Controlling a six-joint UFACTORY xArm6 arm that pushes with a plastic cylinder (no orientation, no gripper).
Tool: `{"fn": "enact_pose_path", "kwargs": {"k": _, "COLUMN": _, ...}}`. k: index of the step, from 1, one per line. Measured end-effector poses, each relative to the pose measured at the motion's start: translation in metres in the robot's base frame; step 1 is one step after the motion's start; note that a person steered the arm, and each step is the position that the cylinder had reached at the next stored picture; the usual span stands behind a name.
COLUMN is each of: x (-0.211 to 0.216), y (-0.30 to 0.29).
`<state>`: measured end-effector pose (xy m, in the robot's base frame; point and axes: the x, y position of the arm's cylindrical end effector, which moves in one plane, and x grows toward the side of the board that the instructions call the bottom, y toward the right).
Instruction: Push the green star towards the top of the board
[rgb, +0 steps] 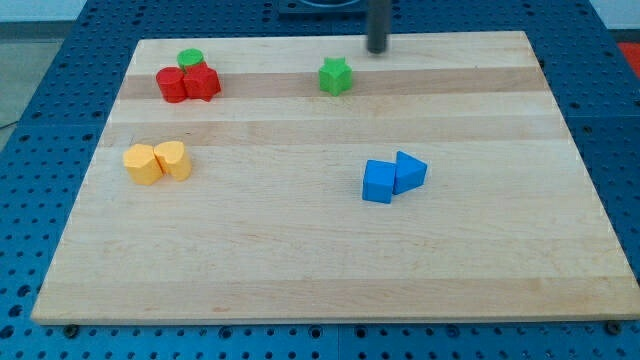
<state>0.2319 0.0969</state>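
Green star near the view's top, a little right of the middle of the wooden board, sitting flat and alone. My tip close to the board's top edge, just up and to the right of the green star, apart from it with a clear strip of wood between. Plain dark rod, no jaws, holding nothing and touching no block.

At the view's upper left, a tight cluster: green cylinder at the back, two red blocks pressed together just in front of it, shapes hard to tell. Below them on the left, two yellow blocks side by side, touching. Right of centre, blue cube against a blue wedge-like block. Blue perforated table all around the board.
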Motion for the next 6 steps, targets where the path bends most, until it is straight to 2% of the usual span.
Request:
{"fn": "enact_pose_path", "kwargs": {"k": 1, "x": 0.051, "y": 0.008}}
{"fn": "enact_pose_path", "kwargs": {"k": 2, "x": 0.074, "y": -0.047}}
{"fn": "enact_pose_path", "kwargs": {"k": 3, "x": 0.065, "y": -0.134}}
{"fn": "enact_pose_path", "kwargs": {"k": 4, "x": 0.057, "y": -0.192}}
{"fn": "enact_pose_path", "kwargs": {"k": 5, "x": 0.076, "y": -0.168}}
{"fn": "enact_pose_path", "kwargs": {"k": 6, "x": 0.081, "y": -0.108}}
